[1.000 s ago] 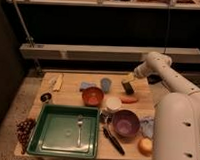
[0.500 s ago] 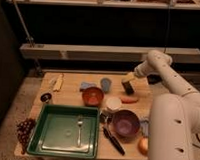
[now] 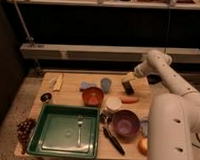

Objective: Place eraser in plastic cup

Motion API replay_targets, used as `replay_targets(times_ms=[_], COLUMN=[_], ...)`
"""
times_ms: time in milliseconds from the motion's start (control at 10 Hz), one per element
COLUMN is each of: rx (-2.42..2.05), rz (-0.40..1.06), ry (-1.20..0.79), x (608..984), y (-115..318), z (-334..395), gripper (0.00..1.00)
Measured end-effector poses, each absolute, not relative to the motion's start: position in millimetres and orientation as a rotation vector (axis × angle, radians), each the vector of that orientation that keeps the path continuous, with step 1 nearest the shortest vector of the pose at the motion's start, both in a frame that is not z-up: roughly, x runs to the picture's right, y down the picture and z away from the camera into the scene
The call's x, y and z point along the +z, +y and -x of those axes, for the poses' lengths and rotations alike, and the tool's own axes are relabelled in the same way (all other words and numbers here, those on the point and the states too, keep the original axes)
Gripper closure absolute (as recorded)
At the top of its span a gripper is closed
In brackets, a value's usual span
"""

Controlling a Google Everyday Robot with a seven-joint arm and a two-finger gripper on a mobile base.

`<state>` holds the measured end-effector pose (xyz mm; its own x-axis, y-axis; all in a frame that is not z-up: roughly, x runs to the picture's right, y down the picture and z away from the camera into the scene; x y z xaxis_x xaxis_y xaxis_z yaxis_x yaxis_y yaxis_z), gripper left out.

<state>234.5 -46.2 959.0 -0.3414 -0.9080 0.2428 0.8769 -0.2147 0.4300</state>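
The gripper (image 3: 127, 81), right of the frame's middle, pinches the eraser (image 3: 127, 86), which looks light, firm and easy to hold by its sides.

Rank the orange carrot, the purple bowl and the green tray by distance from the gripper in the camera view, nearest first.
The gripper hangs over the table's far right part.
1. Orange carrot: on the table just in front of the gripper.
2. Purple bowl: near right, closer to the camera.
3. Green tray: near left, holding a fork.
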Motion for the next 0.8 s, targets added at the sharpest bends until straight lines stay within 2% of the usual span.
replay_targets(times_ms=[300, 800], rx=[-1.82, -1.823], rz=[0.011, 0.006], ry=[-0.664, -0.664], x=[959.5, 960.6], y=[-44.6, -44.7], z=[-232.9, -231.0], gripper=[0.2, 0.2])
